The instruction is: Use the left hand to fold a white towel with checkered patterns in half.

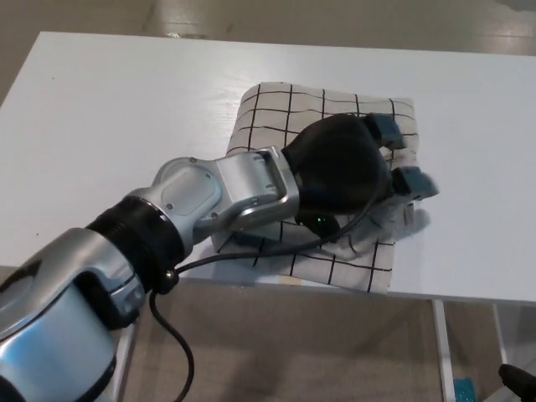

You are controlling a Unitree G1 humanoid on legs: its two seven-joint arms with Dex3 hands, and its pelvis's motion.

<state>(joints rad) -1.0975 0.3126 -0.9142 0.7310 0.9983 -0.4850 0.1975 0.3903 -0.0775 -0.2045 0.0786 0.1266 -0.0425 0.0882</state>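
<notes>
white table (126,109) fills most of the head view, tan floor around and below it. silver-and-black left arm (167,218) comes in from lower left, reaching across the table's near edge, a black cable (251,254) trailing under the wrist. white towel with black grid lines (276,113) lies right of centre near the front edge, its near corner almost at the edge. left hand (347,167) is on top of the towel, blue-tipped fingers (414,180) spread apart at its right side, right edge bunched beneath them; can't tell whether they grip cloth.
</notes>
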